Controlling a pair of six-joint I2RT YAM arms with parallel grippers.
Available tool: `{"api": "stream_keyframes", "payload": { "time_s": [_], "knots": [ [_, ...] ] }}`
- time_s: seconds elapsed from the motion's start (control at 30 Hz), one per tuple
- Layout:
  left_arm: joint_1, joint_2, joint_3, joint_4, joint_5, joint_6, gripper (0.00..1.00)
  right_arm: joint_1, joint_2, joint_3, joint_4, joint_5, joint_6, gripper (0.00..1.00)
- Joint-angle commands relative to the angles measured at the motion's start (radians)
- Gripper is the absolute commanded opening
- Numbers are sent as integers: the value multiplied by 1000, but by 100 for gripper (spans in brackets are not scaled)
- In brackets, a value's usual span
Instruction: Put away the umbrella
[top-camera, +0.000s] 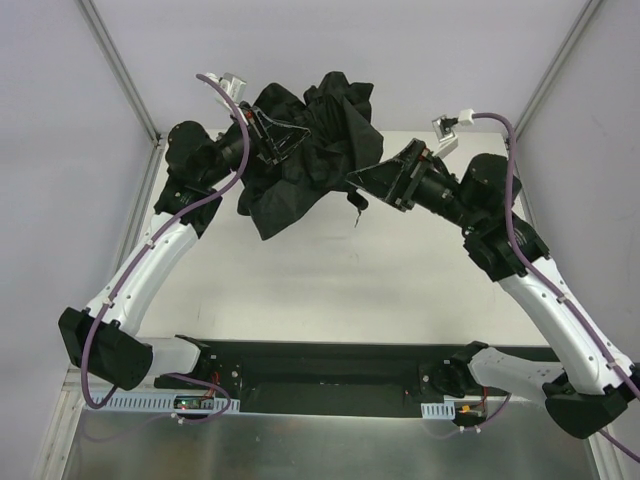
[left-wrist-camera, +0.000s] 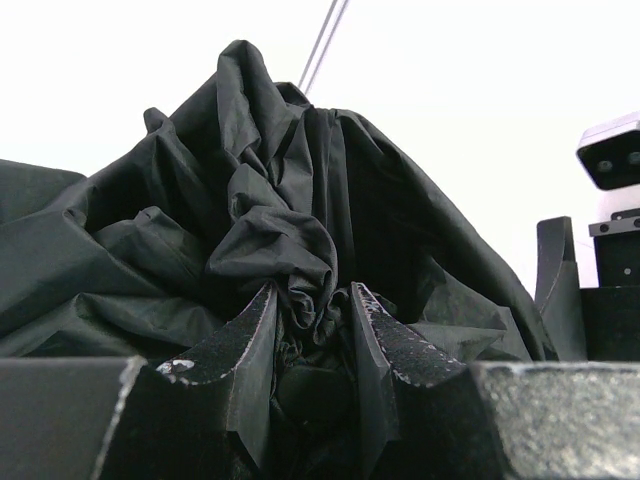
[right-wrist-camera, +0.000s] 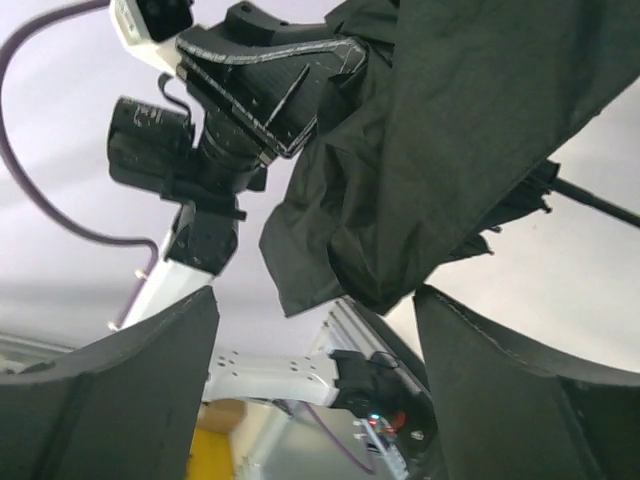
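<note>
Black matte fabric, bunched: your left gripper (left-wrist-camera: 313, 300) pinches a fold of the umbrella (top-camera: 305, 150), so it hangs above the table (top-camera: 330, 270). Your right gripper (right-wrist-camera: 315, 300) gapes wide, empty, beside the loose canopy, likely placed to gather it.

White links (top-camera: 150, 262), black joints (top-camera: 105, 345), purple cables (top-camera: 512, 150); black left pincer (left-wrist-camera: 312, 300), right pincer (right-wrist-camera: 315, 295).

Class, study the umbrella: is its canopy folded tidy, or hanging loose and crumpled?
Loose and crumpled: the umbrella hangs in bunched folds, one wad pinched by the left gripper.
</note>
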Motion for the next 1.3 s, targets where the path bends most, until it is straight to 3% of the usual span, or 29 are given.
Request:
{"api": "stream_keyframes", "payload": {
  "time_s": [0.0, 0.17, 0.3, 0.37, 0.47, 0.6, 0.77, 0.93, 1.03, 1.27],
  "knots": [
    [-8, -65, 50, 92, -55, 33, 0, 13, 62, 71, 27, 33, 130, 73],
    [-8, -82, 42, 99, -81, 24, 0, 35, 77, 82, 1, 73, 93, 57],
    [-8, -88, 33, 132, -74, -8, 0, 35, 95, 83, 13, 86, 32, 28],
    [-8, -91, 19, 145, -78, -25, 0, 36, 111, 96, 30, 66, -26, 0],
    [-8, -97, -4, 148, -126, -45, 0, 58, 117, 100, 187, -93, -97, 0],
    [-7, -88, -13, 156, -233, -91, 0, 173, 123, 53, 451, -245, -59, 0],
    [-4, -46, 2, 246, -293, -224, 0, 260, 196, 96, 398, -209, -149, 0],
    [-4, 6, 56, 329, -186, -318, 0, 302, 253, 76, 344, -166, -203, 0],
    [1, -14, 20, 360, -135, -314, 0, 308, 221, 80, 216, -114, -312, 1],
    [53, -95, -99, 415, 66, -248, 0, 296, 16, 39, -154, -73, -547, 64]
  ]
}}
